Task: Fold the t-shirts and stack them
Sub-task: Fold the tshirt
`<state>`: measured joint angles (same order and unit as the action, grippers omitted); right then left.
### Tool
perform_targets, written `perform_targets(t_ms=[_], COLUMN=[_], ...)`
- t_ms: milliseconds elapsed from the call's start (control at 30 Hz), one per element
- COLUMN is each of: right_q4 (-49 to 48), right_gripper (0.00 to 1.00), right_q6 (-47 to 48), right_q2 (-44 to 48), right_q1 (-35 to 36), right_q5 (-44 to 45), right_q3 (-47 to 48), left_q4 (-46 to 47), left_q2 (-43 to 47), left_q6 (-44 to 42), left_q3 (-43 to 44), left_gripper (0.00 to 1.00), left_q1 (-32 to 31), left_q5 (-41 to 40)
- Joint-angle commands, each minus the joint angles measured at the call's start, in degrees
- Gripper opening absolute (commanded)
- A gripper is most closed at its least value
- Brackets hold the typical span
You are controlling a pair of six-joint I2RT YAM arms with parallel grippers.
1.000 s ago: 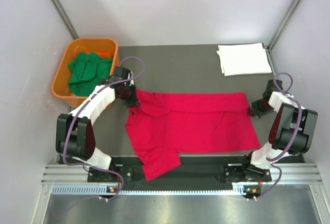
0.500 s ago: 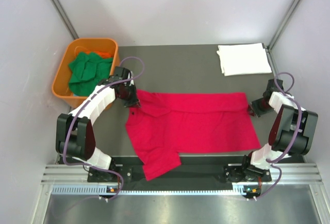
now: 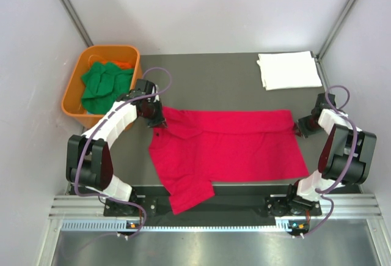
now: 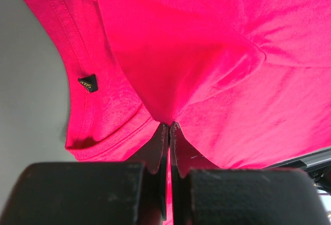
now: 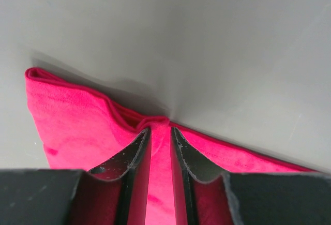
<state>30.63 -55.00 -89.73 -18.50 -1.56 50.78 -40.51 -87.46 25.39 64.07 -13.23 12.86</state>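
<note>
A red t-shirt (image 3: 232, 147) lies spread across the table, its upper strip folded down and one sleeve hanging over the near edge. My left gripper (image 3: 157, 121) is shut on a fold of red cloth (image 4: 207, 54) beside the collar, pinched at the tips (image 4: 169, 124). My right gripper (image 3: 300, 126) is at the shirt's upper right corner. Its jaws stand slightly apart (image 5: 159, 128) around a ridge of the red hem (image 5: 67, 121), which lies on the table. A folded white t-shirt (image 3: 288, 70) rests at the far right. Crumpled green t-shirts (image 3: 104, 82) sit in the tub.
An orange tub (image 3: 73, 92) stands at the far left edge of the table. The grey tabletop (image 3: 208, 76) shows between the tub and the white shirt. Slanted frame posts and pale walls close in both sides. A metal rail runs along the near edge.
The right gripper's jaws have parted a little and it has barely moved. The left gripper and the red shirt have not moved.
</note>
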Motion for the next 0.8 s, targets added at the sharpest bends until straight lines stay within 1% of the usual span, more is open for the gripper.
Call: perform_targets(t_ms=[0,167,200,300,333,433,533,633,767], right_q4=[-3.5,-5.0,-5.0,-5.3,-5.5,-4.9,-3.7,-3.1,-0.1], right_gripper=[0.22,0.20,0.19,0.13,0.08,0.00,0.00,0.00,0.00], right_q6=[-1.3,-1.4,-1.3,-1.1,-1.0,-0.5,-0.2,0.0,1.6], right_q2=[-1.6,-3.3,-3.6,-4.0,-4.0,-3.8,-2.7,-1.1,1.0], right_q1=[0.4,0.7,0.8,0.8,0.7,0.7,0.7,0.9,1.1], right_q5=[0.9,1.2,2.6,3.2,3.3,3.8,4.7,3.6,3.3], right_q3=[0.2,0.0,0.0,-0.2,-0.2,0.1,0.8,1.5,3.4], left_q4=[2.6,2.5,2.5,2.8,2.7,2.7,2.1,0.3,-2.1], left_q2=[2.4,2.6,2.6,2.4,2.4,2.4,1.9,1.1,1.2], left_q6=[0.2,0.6,0.7,0.8,0.9,0.8,0.5,0.4,-0.5], left_q3=[0.5,0.3,0.3,0.5,0.5,0.8,1.8,4.0,7.9], left_gripper=[0.00,0.00,0.00,0.00,0.00,0.00,0.00,0.00,0.00], left_q1=[-0.3,-0.3,-0.3,-0.4,-0.4,-0.5,-0.6,-0.5,-0.5], left_q5=[0.8,0.6,0.7,0.8,0.8,0.5,-0.6,-2.2,-5.0])
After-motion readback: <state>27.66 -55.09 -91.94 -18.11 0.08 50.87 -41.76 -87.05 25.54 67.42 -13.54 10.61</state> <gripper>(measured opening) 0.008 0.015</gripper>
